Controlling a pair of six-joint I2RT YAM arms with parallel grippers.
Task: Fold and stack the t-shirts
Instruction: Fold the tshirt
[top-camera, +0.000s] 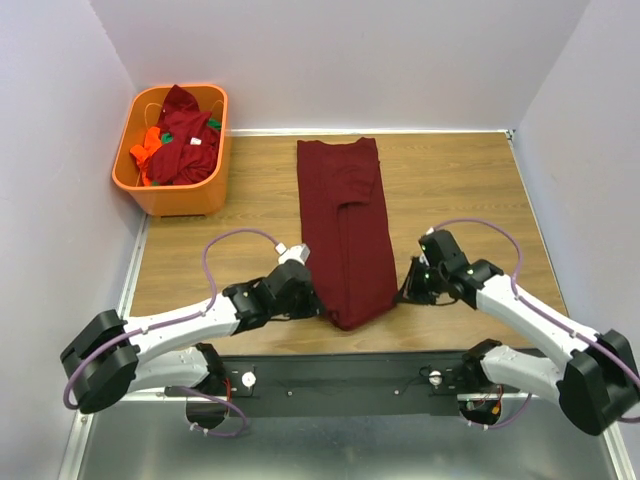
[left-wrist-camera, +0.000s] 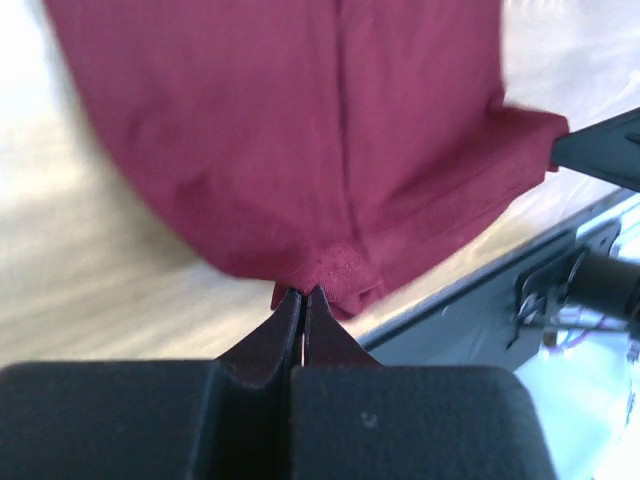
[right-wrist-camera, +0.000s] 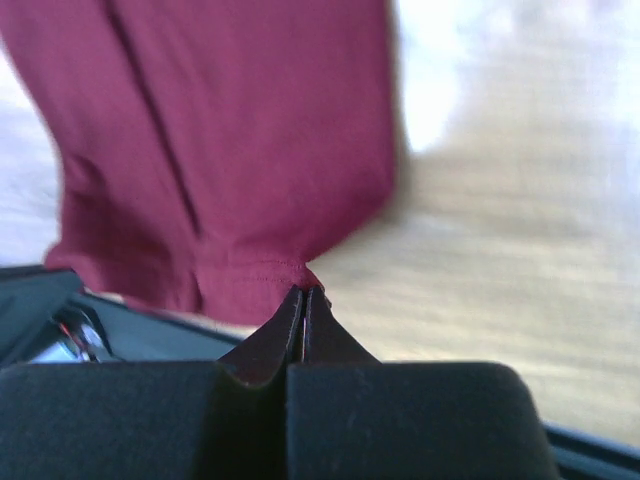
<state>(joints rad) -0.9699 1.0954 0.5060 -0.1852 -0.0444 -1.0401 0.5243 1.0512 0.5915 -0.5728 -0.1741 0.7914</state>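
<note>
- Maroon t-shirt (top-camera: 343, 230) lies on the wooden worktop (top-camera: 450, 190), near the middle, with its near end held up off it. It is folded into one long, thin strip.
- Its long way runs from the far side of the worktop to the near side, leaning a little to the right as it comes near.
- The far end is cut straight. The near end is rounder and stops a little short of the near edge of the worktop, just between the two arms.
- A folded-in sleeve shows in the far half of the strip.
- Only the top view shows the whole shirt and which way it runs. It does not show the tool tips well.
- The wrist views show just the near end of the shirt, but they show the tips up close.
- In the left wrist view, the left tool (left-wrist-camera: 303, 293) is closed tight, with its two fingers pressed together. A little bunch of the shirt's edge is pinched at the tips.
- In the right wrist view, the right tool (right-wrist-camera: 303, 292) is closed tight too. It nips the sewn edge of the shirt at the other near corner.
- Each tool has hold of one near corner, the left tool on the left side and the right tool on the right side.
- An orange basket (top-camera: 175, 195) sits at the far left corner, well apart from the folded shirt.
- Other t-shirts (top-camera: 180, 145) are heaped inside it, mostly maroon, with bits of orange and green.
</note>
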